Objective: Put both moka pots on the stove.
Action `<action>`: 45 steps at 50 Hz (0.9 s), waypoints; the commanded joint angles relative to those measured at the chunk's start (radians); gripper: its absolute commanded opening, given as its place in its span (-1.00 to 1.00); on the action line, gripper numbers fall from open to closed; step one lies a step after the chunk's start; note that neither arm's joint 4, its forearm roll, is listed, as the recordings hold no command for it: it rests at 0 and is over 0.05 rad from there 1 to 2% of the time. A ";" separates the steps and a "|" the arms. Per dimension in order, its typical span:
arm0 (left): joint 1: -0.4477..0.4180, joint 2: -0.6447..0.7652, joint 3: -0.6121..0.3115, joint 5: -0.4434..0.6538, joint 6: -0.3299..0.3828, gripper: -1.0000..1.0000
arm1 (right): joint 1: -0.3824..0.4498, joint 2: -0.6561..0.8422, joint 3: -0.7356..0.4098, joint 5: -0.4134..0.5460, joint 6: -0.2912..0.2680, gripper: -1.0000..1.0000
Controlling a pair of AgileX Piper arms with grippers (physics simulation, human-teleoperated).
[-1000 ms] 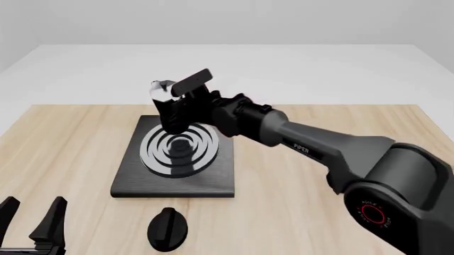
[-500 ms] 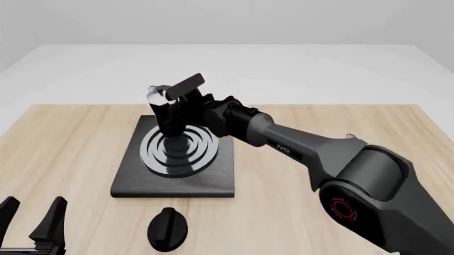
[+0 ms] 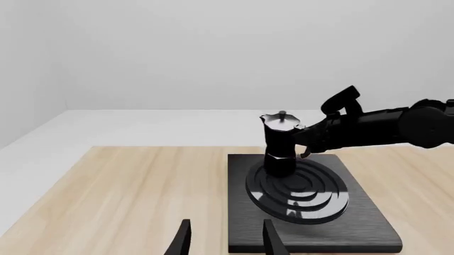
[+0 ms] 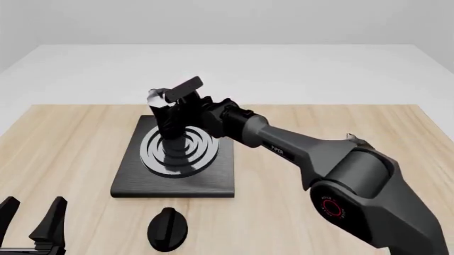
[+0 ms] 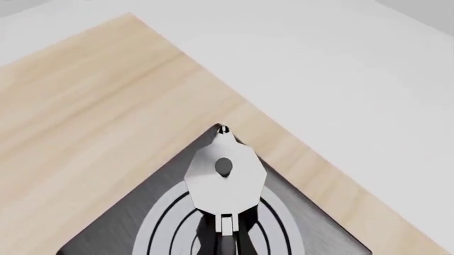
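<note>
- Moka pot (image 4: 167,112): upper-left centre of front view, upright on the stove (image 4: 142,183) burner's far edge.
- Right gripper (image 4: 186,106): at pot's handle; grip undeterminable.
- Left gripper (image 4: 32,223): unclenched, lower-left corner.
- Advice: seat pot flat before letting go.

front view high over table, wrist views low and overhead, all sharing stove (image 4: 174,158)

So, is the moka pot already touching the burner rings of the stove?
Touching. In the left wrist view the moka pot stands upright with its base on the rings of the stove, no gap visible under it.
</note>
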 commanded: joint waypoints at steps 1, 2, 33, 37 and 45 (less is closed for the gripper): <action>0.000 0.000 0.000 0.000 0.000 1.00 | -0.007 -0.005 0.011 -0.015 0.011 -1.00; 0.000 0.000 0.000 0.000 0.000 1.00 | -0.009 -0.002 0.011 -0.016 0.012 -1.00; 0.000 0.000 0.000 0.000 0.000 1.00 | 0.001 -0.012 0.050 -0.033 0.034 -1.00; 0.000 0.000 0.000 0.000 0.000 1.00 | 0.002 -0.014 0.050 -0.031 0.033 -1.00; 0.000 0.000 0.000 0.000 0.000 1.00 | 0.006 -0.020 0.057 -0.033 0.025 1.00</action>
